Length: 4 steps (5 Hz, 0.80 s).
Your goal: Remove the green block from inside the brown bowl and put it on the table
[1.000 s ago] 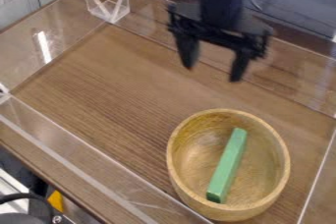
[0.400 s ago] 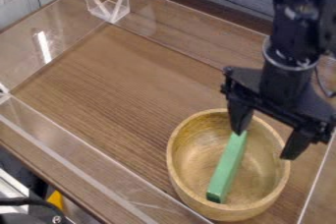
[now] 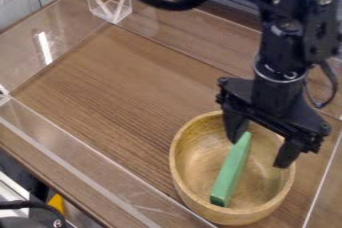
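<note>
Matte green block (image 3: pixel 231 172) (grainy brown bowl (image 3: pixel 187 164))

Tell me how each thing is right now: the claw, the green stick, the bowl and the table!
claw: open, pointing down over the bowl, holding nothing
green block: lying slanted inside the bowl, not gripped
brown bowl: upright on the table, block inside
table: bowl sits on it
</note>
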{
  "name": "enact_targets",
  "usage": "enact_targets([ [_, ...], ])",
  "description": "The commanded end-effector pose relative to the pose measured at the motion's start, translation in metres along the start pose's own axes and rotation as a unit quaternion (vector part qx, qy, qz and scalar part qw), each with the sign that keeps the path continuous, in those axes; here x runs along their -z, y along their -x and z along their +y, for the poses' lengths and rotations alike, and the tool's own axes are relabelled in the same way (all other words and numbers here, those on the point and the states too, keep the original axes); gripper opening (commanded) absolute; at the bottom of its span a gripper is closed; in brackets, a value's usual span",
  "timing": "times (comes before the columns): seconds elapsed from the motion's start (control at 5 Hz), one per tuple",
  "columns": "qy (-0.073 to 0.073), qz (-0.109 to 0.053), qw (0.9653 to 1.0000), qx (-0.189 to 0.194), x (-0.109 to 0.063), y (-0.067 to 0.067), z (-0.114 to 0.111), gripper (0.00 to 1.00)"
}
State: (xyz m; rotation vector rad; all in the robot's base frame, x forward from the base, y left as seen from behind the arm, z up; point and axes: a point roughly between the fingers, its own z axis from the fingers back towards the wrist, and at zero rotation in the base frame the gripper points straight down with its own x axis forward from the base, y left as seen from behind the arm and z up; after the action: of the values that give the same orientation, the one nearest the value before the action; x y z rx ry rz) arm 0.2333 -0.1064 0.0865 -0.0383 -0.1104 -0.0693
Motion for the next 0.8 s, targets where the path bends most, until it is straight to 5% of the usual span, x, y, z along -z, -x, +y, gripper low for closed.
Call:
enact_targets([
  [0.0, 0.009, -0.011, 0.9999, 0.003, -0.0012, -0.0056, 0.0049, 1.00],
  [0.6, 0.023, -0.003, 0.9996, 0.015, 0.0078, -0.0105, 0.0107, 1.00],
])
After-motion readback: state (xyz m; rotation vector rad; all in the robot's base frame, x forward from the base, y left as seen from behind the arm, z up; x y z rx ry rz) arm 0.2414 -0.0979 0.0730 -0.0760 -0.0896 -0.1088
